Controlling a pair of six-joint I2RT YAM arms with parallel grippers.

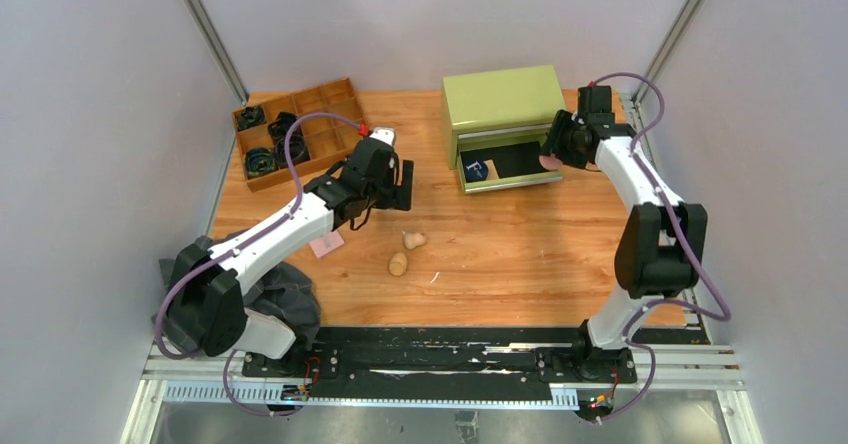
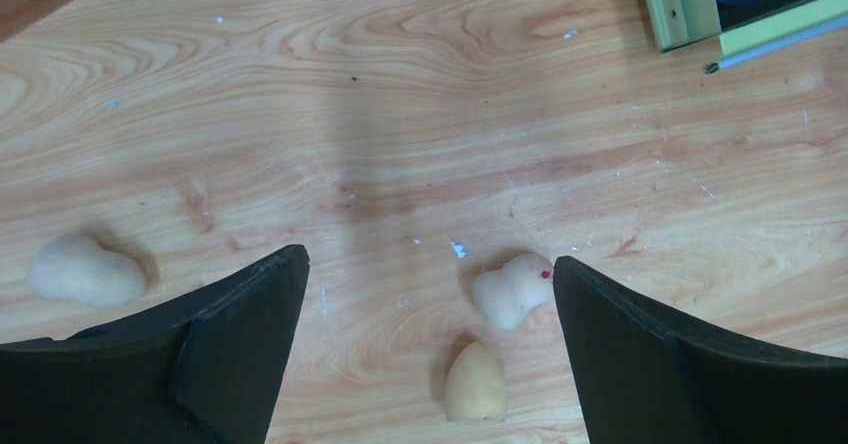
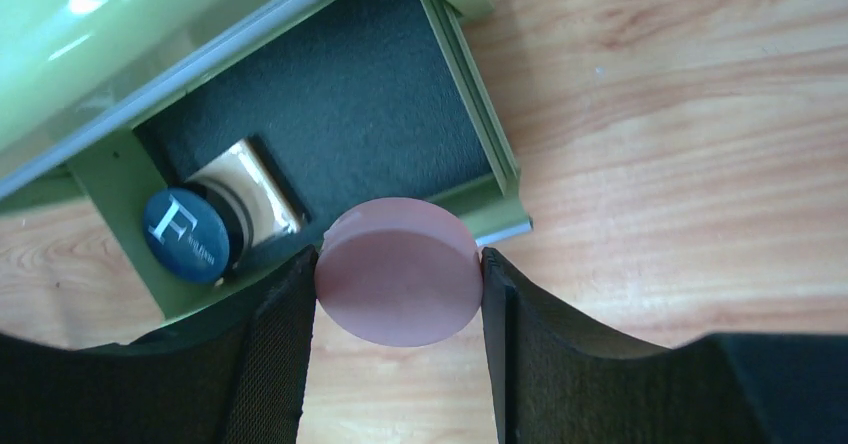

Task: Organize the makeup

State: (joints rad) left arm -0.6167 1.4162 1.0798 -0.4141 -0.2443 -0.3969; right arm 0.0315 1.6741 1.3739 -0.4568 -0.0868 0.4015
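My right gripper is shut on the pink round puff, holding it by its edges just over the front rim of the open green drawer. Seen from above, the puff hangs at the drawer's right end. In the drawer lie the dark compact marked "F" and a flat beige square case. My left gripper hovers open above the wooden table. Two beige sponges lie below it near the right finger, and another sponge lies to the left. A small pinkish pad rests beside the left arm.
The green drawer box stands at the back centre. A wooden divided tray at the back left holds black coiled bands. A dark grey cloth lies bunched by the left arm's base.
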